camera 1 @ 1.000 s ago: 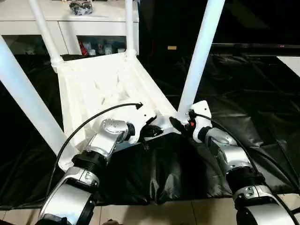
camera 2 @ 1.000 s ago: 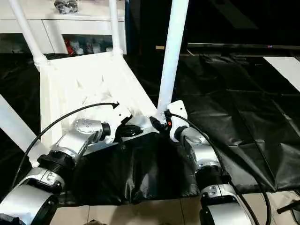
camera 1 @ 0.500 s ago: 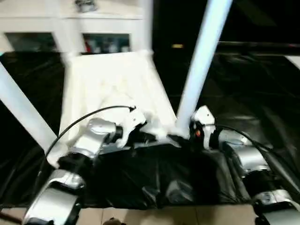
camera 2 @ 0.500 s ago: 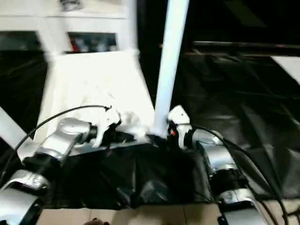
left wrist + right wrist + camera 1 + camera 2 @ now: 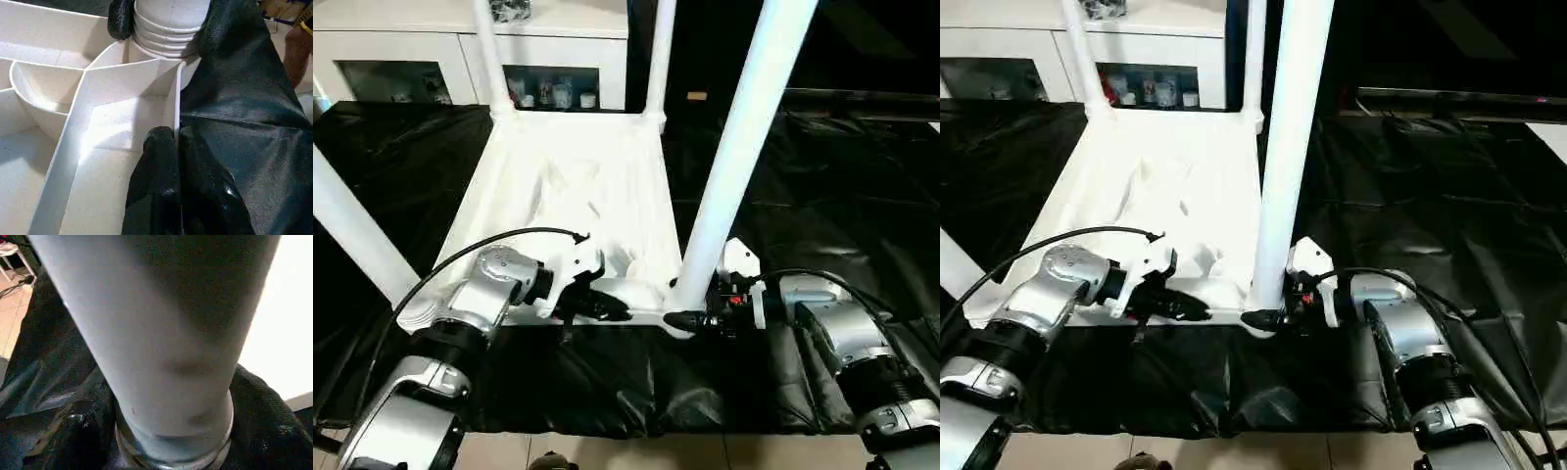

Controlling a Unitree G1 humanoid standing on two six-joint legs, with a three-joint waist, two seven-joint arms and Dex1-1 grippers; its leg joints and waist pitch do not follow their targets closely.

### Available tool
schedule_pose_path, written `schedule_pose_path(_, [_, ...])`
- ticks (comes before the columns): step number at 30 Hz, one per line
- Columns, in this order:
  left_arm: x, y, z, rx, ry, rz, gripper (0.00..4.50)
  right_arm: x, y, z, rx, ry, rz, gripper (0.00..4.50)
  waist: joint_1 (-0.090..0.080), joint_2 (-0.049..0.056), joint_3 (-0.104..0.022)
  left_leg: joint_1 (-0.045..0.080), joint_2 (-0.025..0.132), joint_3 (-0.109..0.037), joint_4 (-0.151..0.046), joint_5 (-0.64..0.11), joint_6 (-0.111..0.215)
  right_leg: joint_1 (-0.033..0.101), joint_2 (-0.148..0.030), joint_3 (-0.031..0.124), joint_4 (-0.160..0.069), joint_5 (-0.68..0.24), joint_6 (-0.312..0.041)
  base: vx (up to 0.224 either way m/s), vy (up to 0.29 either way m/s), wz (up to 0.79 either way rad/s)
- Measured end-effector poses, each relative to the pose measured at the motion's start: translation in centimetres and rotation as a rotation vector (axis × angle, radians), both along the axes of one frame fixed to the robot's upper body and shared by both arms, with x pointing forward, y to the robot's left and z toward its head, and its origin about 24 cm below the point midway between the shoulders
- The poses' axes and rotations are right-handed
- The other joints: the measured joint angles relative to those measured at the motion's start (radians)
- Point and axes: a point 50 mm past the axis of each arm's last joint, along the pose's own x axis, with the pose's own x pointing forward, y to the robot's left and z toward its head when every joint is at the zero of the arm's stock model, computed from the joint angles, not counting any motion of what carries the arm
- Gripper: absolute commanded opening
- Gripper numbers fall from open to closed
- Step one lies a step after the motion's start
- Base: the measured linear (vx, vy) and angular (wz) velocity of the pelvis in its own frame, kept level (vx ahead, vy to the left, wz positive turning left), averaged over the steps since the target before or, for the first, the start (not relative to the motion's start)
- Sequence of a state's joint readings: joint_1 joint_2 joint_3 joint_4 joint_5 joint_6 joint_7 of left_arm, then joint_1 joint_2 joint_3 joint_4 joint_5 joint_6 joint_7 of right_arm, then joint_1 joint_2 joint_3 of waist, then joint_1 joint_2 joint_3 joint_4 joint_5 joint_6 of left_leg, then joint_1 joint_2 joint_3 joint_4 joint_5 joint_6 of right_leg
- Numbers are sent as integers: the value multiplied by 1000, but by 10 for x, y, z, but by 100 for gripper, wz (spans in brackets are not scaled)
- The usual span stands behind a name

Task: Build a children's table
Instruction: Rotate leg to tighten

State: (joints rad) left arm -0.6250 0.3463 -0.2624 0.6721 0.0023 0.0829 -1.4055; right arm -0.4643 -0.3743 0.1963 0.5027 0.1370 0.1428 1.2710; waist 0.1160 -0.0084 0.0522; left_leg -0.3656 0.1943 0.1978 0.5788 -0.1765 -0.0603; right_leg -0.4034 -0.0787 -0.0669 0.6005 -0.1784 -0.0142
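The white children's table (image 5: 570, 171) lies upside down on the black cover, ribbed underside up, with all four legs standing in the corner sockets. My left gripper (image 5: 617, 311) is shut on the near rim (image 5: 177, 122), with one finger (image 5: 157, 186) inside the rim wall. My right gripper (image 5: 690, 320) is shut on the base of the near right leg (image 5: 744, 147). Its black fingers (image 5: 73, 431) sit on either side of the leg (image 5: 161, 333) just above the ringed socket (image 5: 171, 19). The near left leg (image 5: 352, 230) and two far legs (image 5: 487, 59) stand untouched.
The black-covered work table (image 5: 842, 176) stretches out to the right and left of the white top. A white cabinet (image 5: 401, 39) with shelves stands behind it. Tiled floor (image 5: 607, 452) shows below the near edge.
The whole picture has shifted. The table top now lies squarer to me, no longer skewed. My right forearm reaches the leg base more from the side. Both grippers have moved with the table.
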Motion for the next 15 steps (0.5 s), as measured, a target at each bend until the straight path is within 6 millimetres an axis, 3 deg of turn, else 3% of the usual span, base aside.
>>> schedule_pose_path(6, [2,-1,-1,-3,-18,38,0,0,2,-4,29,-13,-83,274,-2,0,0,1,0,0,0,0,0,0,0,0,1,0,0,0,0,0])
schedule_pose_path(11, [15,-14,-5,-8,-92,246,0,24,13,-13,65,-62,-461,273,-33,-1,0,7,-1,-1,1,0,-1,2,0,1,0,-1,3,0,0,0])
schedule_pose_path(15, [20,-29,-7,-6,-128,349,0,33,19,-16,70,-72,-656,272,-41,-1,0,10,-1,-1,-1,0,-1,2,0,1,-1,-1,3,0,0,0])
